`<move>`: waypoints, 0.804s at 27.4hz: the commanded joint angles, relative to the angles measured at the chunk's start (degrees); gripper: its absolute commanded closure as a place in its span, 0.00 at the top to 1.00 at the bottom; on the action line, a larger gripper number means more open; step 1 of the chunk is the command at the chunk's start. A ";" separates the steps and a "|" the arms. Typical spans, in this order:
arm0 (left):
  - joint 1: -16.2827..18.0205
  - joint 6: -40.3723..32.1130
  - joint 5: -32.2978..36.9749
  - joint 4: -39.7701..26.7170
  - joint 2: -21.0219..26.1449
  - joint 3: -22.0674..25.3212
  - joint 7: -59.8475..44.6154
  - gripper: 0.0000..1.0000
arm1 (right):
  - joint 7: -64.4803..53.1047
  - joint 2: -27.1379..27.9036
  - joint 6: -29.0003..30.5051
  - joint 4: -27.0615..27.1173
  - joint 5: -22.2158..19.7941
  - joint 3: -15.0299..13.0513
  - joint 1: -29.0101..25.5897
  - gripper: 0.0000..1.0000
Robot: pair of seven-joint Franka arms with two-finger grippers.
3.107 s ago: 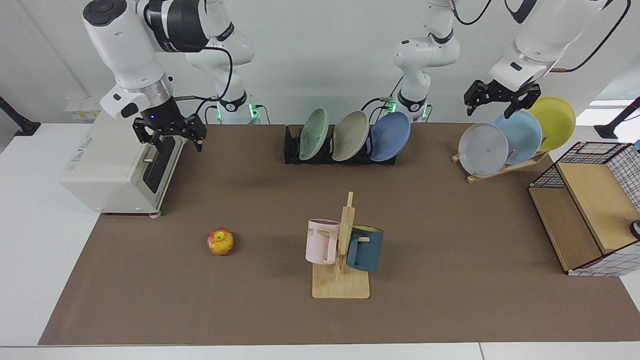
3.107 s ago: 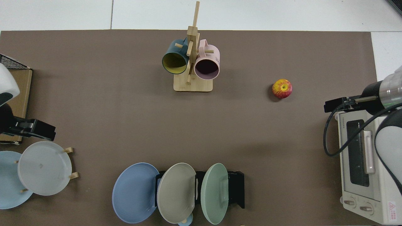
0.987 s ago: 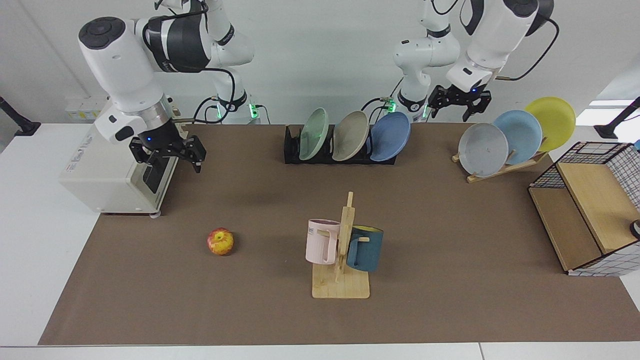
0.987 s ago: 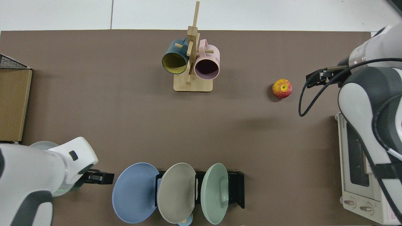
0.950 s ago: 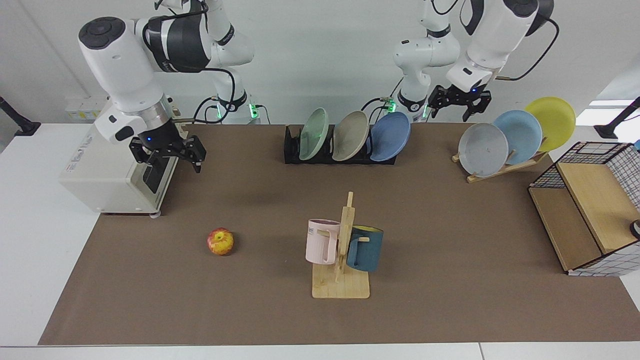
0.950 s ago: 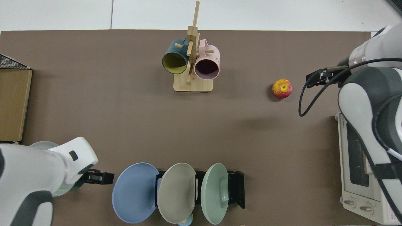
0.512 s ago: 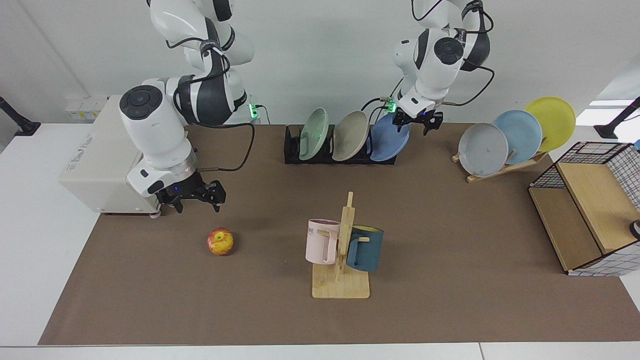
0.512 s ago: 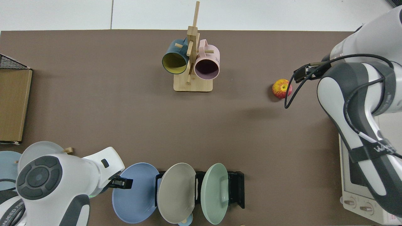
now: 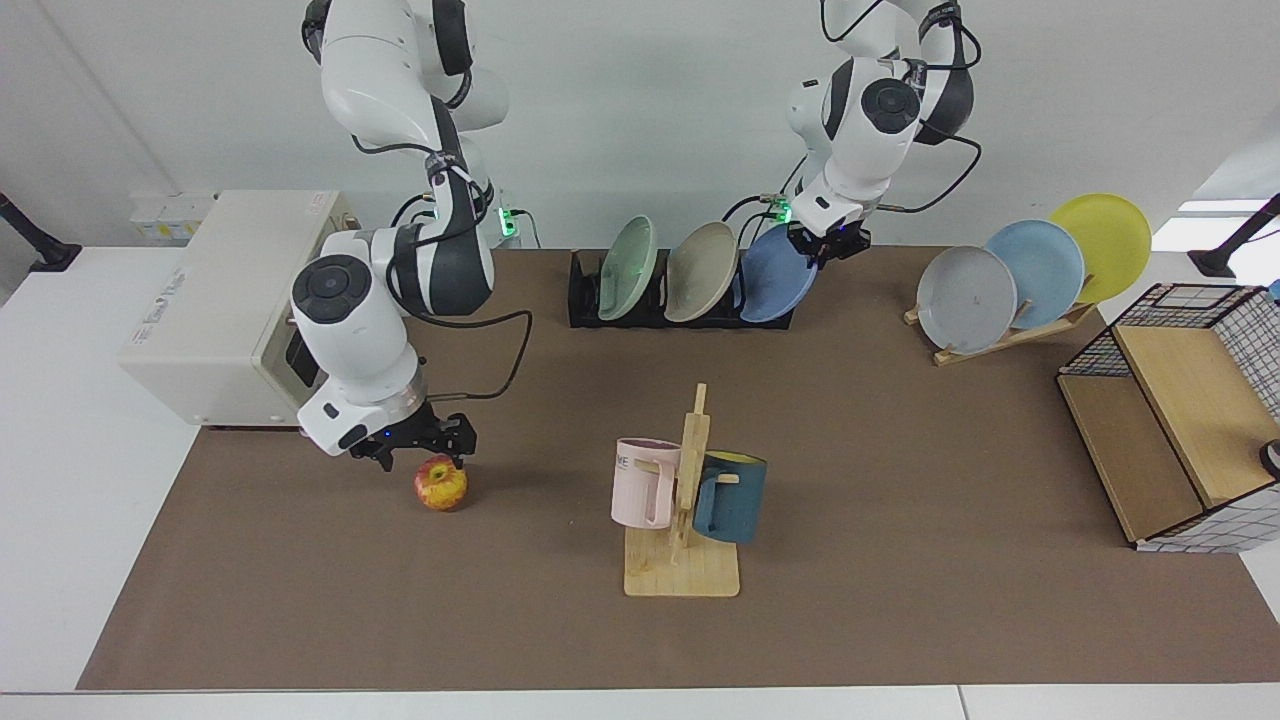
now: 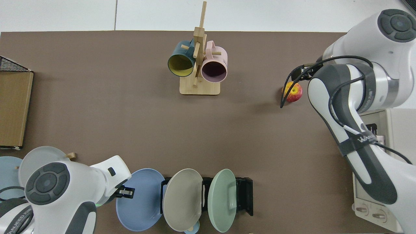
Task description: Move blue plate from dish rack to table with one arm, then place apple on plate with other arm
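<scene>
The matte, round blue plate (image 9: 778, 273) leans in the end slot of the black slotted dish rack (image 9: 590, 300). At the plate's upper rim sits the left gripper (image 9: 828, 246); whether its jaws are closed is unclear. On the brown mat of the table (image 9: 900, 480), well away from the rack, the right gripper (image 9: 420, 450) hovers jaws apart, just above the small red-yellow apple (image 9: 441, 483).

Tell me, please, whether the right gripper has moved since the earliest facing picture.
Yes. The right gripper has left the toaster oven and come forward and down to just above the apple.
</scene>
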 commanded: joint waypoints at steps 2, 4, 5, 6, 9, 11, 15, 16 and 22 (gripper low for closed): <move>-0.35 -2.15 -0.66 1.03 -0.91 -0.99 -1.33 0.09 | 1.28 4.35 2.48 1.99 0.68 0.23 -0.21 1.00; -0.35 -4.42 0.13 2.96 -0.91 -0.99 -2.38 0.05 | 1.19 4.79 3.19 1.64 1.21 0.23 -0.38 1.00; -0.35 -5.48 0.83 3.93 -0.91 -0.99 -2.83 0.02 | 1.28 4.80 3.37 1.46 1.12 0.23 -0.38 1.00; -0.27 -6.54 2.14 4.98 -0.99 -0.99 -3.09 0.02 | 1.28 4.80 3.46 1.29 1.12 0.23 -0.21 1.00; -0.18 -9.09 7.06 8.41 -0.99 -0.99 -3.27 0.02 | 1.19 4.80 5.82 0.15 1.38 0.23 0.49 1.00; 0.17 -10.06 9.00 10.52 -0.99 -0.64 -3.18 0.02 | 1.19 4.80 7.67 -1.43 1.30 0.23 0.32 1.00; 1.40 -11.73 9.98 15.09 -0.99 0.94 -2.66 0.02 | 1.19 4.71 9.26 -3.72 1.30 0.23 0.23 1.00; 1.93 -11.99 10.06 16.06 -0.91 1.38 -2.57 0.01 | 1.10 4.71 9.35 -3.90 1.30 0.23 0.23 1.00; 2.37 -10.77 9.28 17.65 0.76 4.62 -1.60 0.00 | 0.66 4.71 11.89 -6.18 1.12 0.23 0.14 1.00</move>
